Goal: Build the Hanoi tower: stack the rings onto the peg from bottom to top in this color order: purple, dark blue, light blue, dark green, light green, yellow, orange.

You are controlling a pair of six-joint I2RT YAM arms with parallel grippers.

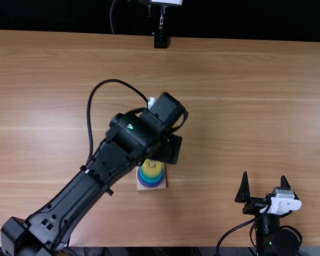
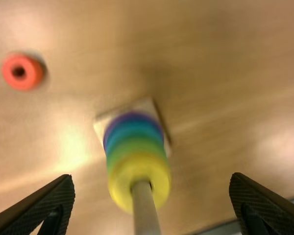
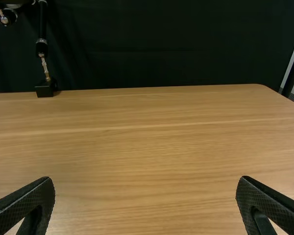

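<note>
A hand could pass over the counter right of the tower, up to the right pincer. The left arm bars the tower's left and far sides, its cable looping beyond. The peg juts above the tower; an orange ring sits apart from it.

The peg base rests on the table, toward its near edge. The peg stands on the base, with the stacked rings around it. One loose ring lies on the table, apart from the base. Left of the base, the left arm slants up over the table, its gripper above and slightly behind the base. Well to the base's right is the right gripper. Far behind the base, a small stand sits at the table's far edge.
</note>
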